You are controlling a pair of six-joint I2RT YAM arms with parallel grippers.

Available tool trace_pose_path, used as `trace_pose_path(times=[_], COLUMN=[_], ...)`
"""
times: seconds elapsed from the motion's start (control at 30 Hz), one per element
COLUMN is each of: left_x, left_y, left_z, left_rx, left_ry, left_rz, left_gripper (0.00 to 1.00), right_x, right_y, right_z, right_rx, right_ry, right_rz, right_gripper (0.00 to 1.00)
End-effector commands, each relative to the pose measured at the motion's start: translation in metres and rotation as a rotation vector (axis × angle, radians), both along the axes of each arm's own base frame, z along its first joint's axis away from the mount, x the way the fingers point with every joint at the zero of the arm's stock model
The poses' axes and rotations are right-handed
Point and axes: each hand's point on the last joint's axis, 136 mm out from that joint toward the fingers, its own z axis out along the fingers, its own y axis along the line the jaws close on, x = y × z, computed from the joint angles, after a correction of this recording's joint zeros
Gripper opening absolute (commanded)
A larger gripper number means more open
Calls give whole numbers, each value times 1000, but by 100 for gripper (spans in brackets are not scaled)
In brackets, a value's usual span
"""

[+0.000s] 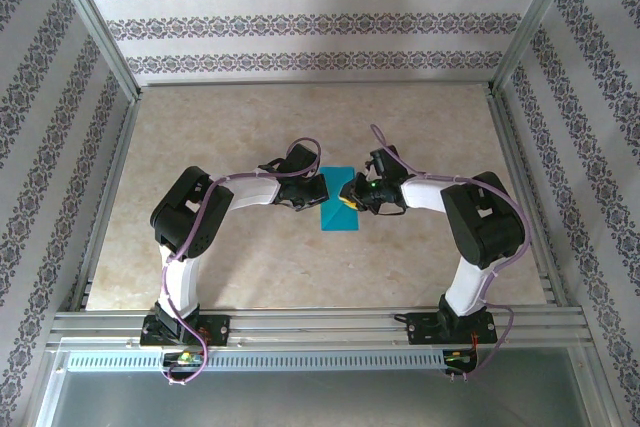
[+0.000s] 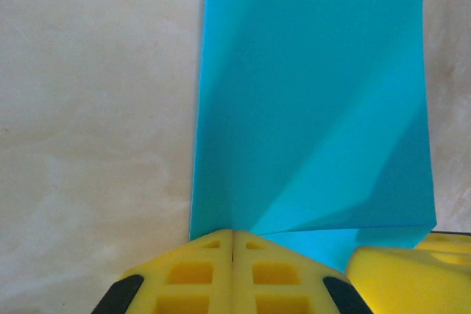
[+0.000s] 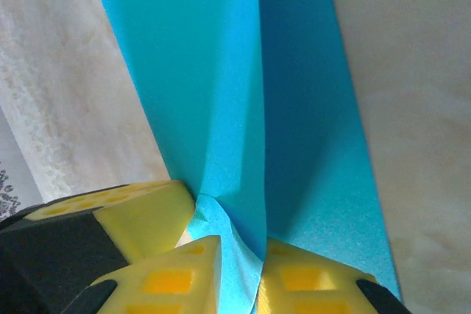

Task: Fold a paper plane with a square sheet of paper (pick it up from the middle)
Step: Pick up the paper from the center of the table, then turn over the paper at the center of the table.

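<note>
clearly right claw (image 3: 239, 249) pinches blue paper (image 3: 213, 93).

One square sheet of paper (image 1: 338, 209); left tool (image 2: 232, 234), right tool (image 3: 228, 246): two; one table (image 1: 200, 137).

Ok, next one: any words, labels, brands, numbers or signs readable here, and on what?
None can be read.
The blue paper is plain.
The yellow finger pads bear no print.
The wallpaper carries only a floral pattern, no lettering.
</note>
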Motion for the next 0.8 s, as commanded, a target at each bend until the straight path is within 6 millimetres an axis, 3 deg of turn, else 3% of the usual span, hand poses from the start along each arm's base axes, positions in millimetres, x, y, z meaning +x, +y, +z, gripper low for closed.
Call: trace_pose_path(times=[0.0,0.13,0.27,0.37,0.5,0.77], left_x=[-3,6,14,16,15,-1], left_y=[8,5,13,28,48,30], left_z=[-11,15,53,78,103,148], left_rx=[-1,-71,-138,-193,-287,-612], left_ry=[48,11,-45,-82,-118,-206], left_rz=[20,16,23,50,114,71], left_gripper=[5,7,16,37,53,80], right_x=[-5,-1,8,17,25,26], right_y=[5,4,3,1,6,22], right_z=[-7,-3,13,38,80,147], right_rx=[19,22,48,85,183,374], right_ry=[15,-18,-88,-176,-291,-401], right_rz=[8,8,14,31,85,170], right_gripper=[16,9,4,3,3,4])
